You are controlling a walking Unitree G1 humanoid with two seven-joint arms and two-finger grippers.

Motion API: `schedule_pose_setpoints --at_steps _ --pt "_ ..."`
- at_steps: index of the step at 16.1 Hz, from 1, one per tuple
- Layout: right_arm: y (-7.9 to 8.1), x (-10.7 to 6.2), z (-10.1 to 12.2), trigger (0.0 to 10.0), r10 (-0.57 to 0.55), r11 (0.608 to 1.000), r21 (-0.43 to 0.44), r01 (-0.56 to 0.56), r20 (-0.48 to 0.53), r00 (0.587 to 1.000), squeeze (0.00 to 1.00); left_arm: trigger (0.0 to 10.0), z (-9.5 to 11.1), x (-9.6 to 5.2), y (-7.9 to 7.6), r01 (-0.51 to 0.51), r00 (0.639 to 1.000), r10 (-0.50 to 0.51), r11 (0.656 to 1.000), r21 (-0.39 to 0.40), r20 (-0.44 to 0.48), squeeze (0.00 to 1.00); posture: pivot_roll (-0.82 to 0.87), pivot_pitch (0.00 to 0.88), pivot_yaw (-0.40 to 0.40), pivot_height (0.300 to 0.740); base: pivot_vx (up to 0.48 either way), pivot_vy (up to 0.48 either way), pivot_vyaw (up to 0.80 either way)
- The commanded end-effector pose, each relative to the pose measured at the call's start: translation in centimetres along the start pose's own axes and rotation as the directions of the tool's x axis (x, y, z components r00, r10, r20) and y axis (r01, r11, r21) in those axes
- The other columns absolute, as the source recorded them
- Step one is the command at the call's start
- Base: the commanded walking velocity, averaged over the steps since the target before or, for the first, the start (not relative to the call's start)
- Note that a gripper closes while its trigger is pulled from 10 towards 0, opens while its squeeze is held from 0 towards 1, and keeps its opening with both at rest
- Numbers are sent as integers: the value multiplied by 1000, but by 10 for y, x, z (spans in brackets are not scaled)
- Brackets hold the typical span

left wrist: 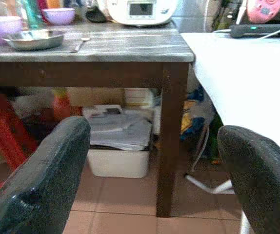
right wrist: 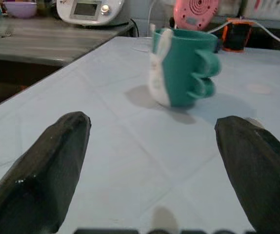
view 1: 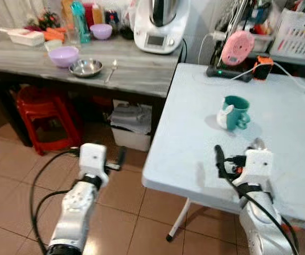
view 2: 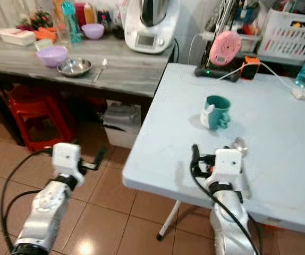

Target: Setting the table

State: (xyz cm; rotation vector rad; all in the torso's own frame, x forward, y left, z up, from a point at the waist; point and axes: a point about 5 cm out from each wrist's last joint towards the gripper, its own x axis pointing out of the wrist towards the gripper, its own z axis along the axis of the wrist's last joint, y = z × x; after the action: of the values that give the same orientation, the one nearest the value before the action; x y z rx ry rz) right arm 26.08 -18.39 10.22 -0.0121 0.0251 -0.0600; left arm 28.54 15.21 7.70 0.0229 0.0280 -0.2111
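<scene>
While the teal mug (view 1: pixel 233 112) already stands on the white table (view 1: pixel 184 143), the right gripper (right wrist: pixel 152 161) hovers spread and empty near it, left gripper (left wrist: pixel 154 165) equally open over the floor, so fetching the steel bowl (view 1: pixel 86 67) looks next.

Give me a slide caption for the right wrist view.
Right gripper open above the pale blue table, facing a teal mug.
</scene>
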Motion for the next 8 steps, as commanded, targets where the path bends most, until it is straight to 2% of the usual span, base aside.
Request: schedule_pose_setpoints --at_steps 1,6,8 --pt "-6 0 2 10000 -15 1000 -13 15 3 1000 0 10000 4 3 -10 38 999 -38 999 -7 16 0 -91 0 0 740 0 -296 0" --pt "-2 2 0 10000 -4 1000 -20 4 -7 1000 0 10000 3 1 -14 77 997 -76 997 -8 22 0 -84 0 7 740 0 0 0" --pt "0 1 -1 10000 -4 1000 -21 4 -12 1000 0 10000 3 -2 -16 139 990 -139 990 -2 22 0 -84 0 7 740 0 0 0"
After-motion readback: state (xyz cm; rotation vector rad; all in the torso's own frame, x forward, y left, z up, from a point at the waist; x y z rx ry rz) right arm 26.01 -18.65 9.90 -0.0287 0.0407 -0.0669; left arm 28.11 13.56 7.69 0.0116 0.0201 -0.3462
